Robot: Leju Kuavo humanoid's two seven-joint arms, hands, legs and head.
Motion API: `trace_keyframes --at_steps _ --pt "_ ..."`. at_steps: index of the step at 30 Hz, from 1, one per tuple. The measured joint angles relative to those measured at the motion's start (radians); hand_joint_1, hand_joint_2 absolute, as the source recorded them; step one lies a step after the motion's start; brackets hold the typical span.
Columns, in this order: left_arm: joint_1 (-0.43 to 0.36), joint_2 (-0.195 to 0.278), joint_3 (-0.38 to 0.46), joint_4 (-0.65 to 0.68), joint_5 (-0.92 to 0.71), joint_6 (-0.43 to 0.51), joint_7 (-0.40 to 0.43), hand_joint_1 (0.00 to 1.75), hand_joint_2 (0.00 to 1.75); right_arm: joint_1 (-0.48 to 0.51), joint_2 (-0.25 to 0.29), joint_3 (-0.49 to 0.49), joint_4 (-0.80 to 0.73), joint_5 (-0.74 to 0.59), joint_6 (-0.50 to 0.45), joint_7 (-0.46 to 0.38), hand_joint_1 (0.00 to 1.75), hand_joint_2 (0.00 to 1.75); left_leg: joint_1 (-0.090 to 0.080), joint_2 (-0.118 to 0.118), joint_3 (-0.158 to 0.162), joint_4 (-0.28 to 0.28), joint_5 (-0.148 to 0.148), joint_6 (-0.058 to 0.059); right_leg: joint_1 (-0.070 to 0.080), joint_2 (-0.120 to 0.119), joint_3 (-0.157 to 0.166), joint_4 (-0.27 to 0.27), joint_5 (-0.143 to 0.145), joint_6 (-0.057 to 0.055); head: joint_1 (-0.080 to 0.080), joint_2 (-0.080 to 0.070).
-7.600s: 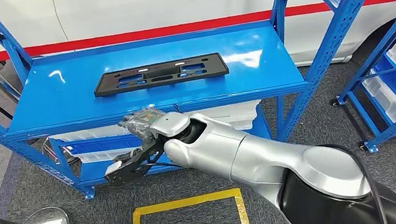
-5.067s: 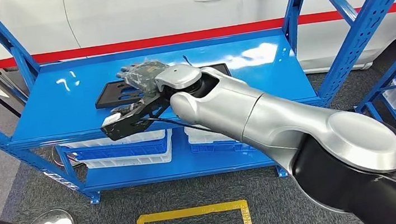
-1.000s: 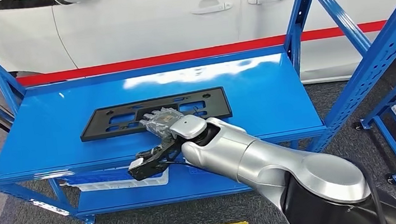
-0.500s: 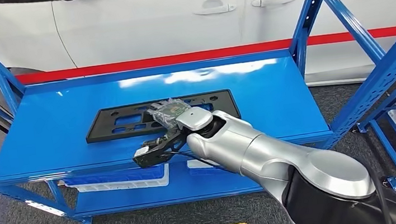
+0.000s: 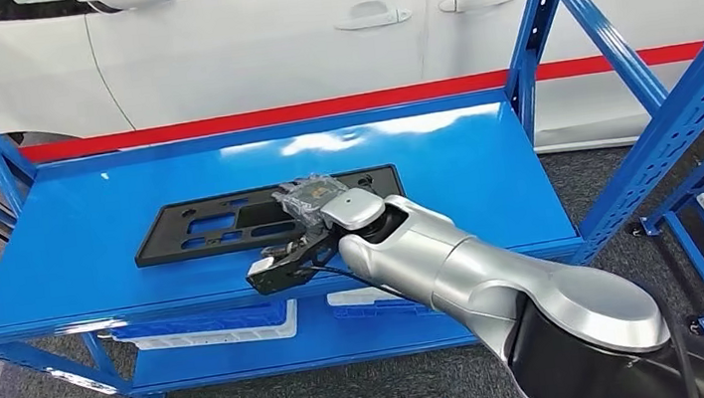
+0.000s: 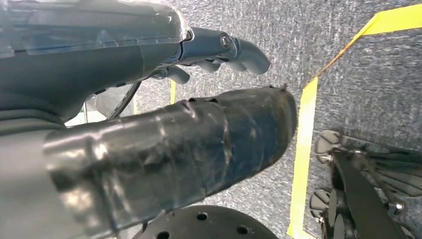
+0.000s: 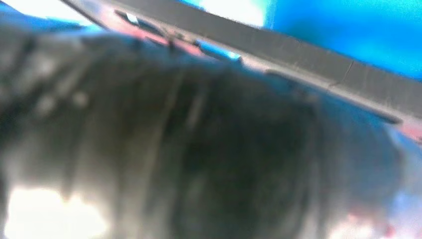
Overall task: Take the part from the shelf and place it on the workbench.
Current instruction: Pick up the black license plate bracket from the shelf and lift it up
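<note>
under the right hand (image 5: 306, 196) lies the part (image 5: 201, 223).

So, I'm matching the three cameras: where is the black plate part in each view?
Head view: black plate part lies flat on the blue shelf, under the right hand.
Left wrist view: not in it.
Right wrist view: dark strip beyond the hand.
Shared landmark: blue shelf.

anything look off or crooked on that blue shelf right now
Nothing stands out. The black part lies flat on the blue shelf, nearly square to its front edge, with no damage that I can see. The right hand is over its right half.
</note>
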Motion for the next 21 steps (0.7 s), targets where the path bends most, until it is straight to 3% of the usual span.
trace_keyframes --at_steps 2,3,4,5,7,8,10,13,15,17,18,19,21 --pt "0.0 0.0 0.001 0.0 -0.001 0.0 -0.001 0.0 0.0 0.002 0.001 -0.001 0.0 0.001 0.003 0.0 0.0 0.0 0.002 0.0 -0.071 0.129 -0.046 -0.006 0.001 -0.001 0.001 0.0 -0.002 -0.004 0.0 0.0" --pt "0.0 0.001 0.001 0.0 -0.001 0.0 -0.001 0.0 0.0 0.003 0.001 -0.001 0.001 0.002 0.004 0.0 0.0 0.0 0.002 0.0 -0.091 0.161 -0.046 -0.007 0.002 0.0 0.002 0.001 -0.004 -0.005 0.0 0.0" --pt "0.001 0.001 0.001 0.0 -0.001 0.0 -0.001 0.0 0.0 0.005 0.001 -0.001 0.001 0.003 0.006 0.0 0.0 0.0 0.002 0.0 -0.093 0.152 -0.026 -0.006 0.002 0.001 0.004 0.001 -0.005 -0.005 0.0 0.0" --pt "0.001 0.001 0.002 0.0 -0.002 0.0 -0.002 0.0 0.0 0.005 0.001 -0.001 0.001 0.003 0.007 0.0 0.0 0.0 0.002 0.0 -0.074 0.104 0.011 -0.004 0.002 0.002 0.007 0.002 -0.008 -0.005 0.0 0.0" --pt "0.002 0.001 0.002 0.0 -0.003 0.0 -0.002 0.0 0.0 0.005 0.001 -0.001 0.001 0.004 0.007 -0.001 0.0 0.0 -0.001 0.0 -0.008 -0.04 0.082 0.005 0.004 0.004 0.015 0.002 -0.014 0.0 0.0 0.0" --pt "0.001 0.001 0.002 0.0 -0.003 -0.001 -0.002 0.0 0.0 0.004 0.001 -0.001 0.001 0.004 0.007 -0.002 0.0 0.0 -0.004 0.0 0.018 -0.094 0.098 0.009 0.005 0.004 0.016 0.002 -0.016 0.004 0.0 0.0" --pt "-0.002 0.001 0.002 0.0 -0.005 -0.001 -0.002 0.0 0.0 0.005 0.001 -0.001 0.002 0.009 0.008 -0.004 0.0 0.0 -0.01 -0.001 0.035 -0.13 0.095 0.016 0.008 0.003 0.016 0.0 -0.018 0.013 0.0 0.0" --pt "-0.003 0.0 0.003 0.0 -0.005 0.0 0.0 0.0 0.0 0.006 0.0 -0.002 0.002 0.015 0.008 -0.006 0.0 0.0 -0.003 0.0 0.044 -0.146 0.098 0.03 0.009 0.001 0.015 0.01 -0.031 0.029 0.001 0.0" --pt "-0.001 0.0 0.003 0.0 -0.006 0.0 0.001 0.0 0.0 0.007 -0.001 -0.002 0.003 0.016 0.009 -0.007 0.0 0.0 0.001 0.002 0.052 -0.153 0.099 0.039 0.008 0.001 -0.025 0.094 -0.077 0.034 0.002 0.0" --pt "-0.001 0.0 0.005 0.0 -0.009 0.001 0.004 0.0 0.0 0.012 -0.004 -0.002 0.004 0.017 0.012 -0.008 0.0 0.0 0.0 0.001 0.052 -0.152 0.096 0.044 0.008 0.001 -0.094 0.224 -0.128 0.037 0.002 0.0" --pt "-0.001 0.0 0.007 0.0 -0.011 0.002 0.005 0.0 0.0 0.017 -0.005 -0.002 0.005 0.017 0.013 -0.009 0.0 0.0 0.0 0.0 0.053 -0.151 0.094 0.045 0.008 0.001 -0.119 0.263 -0.133 0.037 0.002 0.0" --pt "-0.001 0.001 0.009 0.0 -0.013 0.002 0.007 0.0 0.0 0.02 -0.006 -0.002 0.007 0.017 0.015 -0.01 0.0 0.0 0.0 -0.001 0.054 -0.149 0.092 0.045 0.008 0.001 -0.127 0.267 -0.119 0.036 0.002 0.0" --pt "-0.002 0.001 0.011 0.0 -0.014 0.002 0.009 0.0 0.0 0.022 -0.007 -0.003 0.008 0.018 0.016 -0.012 0.0 0.0 -0.001 -0.002 0.058 -0.143 0.084 0.042 0.008 0.001 -0.087 0.164 -0.045 0.03 0.002 0.0"
